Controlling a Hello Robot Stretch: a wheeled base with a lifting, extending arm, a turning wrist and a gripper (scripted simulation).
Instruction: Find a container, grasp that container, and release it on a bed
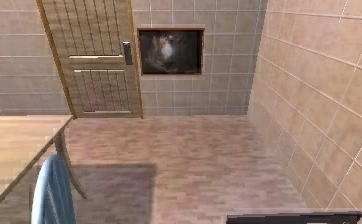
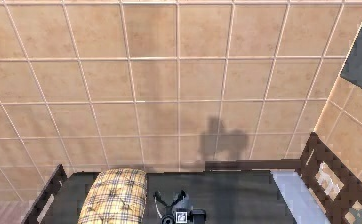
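The bed [image 2: 239,195] has a dark cover, and a yellow checked pillow [image 2: 114,196] lies on it near its end at the arm side view's left, while on the wood-plank floor [image 1: 209,150] a shadow falls by a wooden table [image 1: 19,145].

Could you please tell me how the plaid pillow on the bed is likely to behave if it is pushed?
Probably soft and floppy: the pillow looks plump with rounded edges. It is likely light for its size, so a push might slide it along the bed. It lies flat, so rolling seems unlikely.
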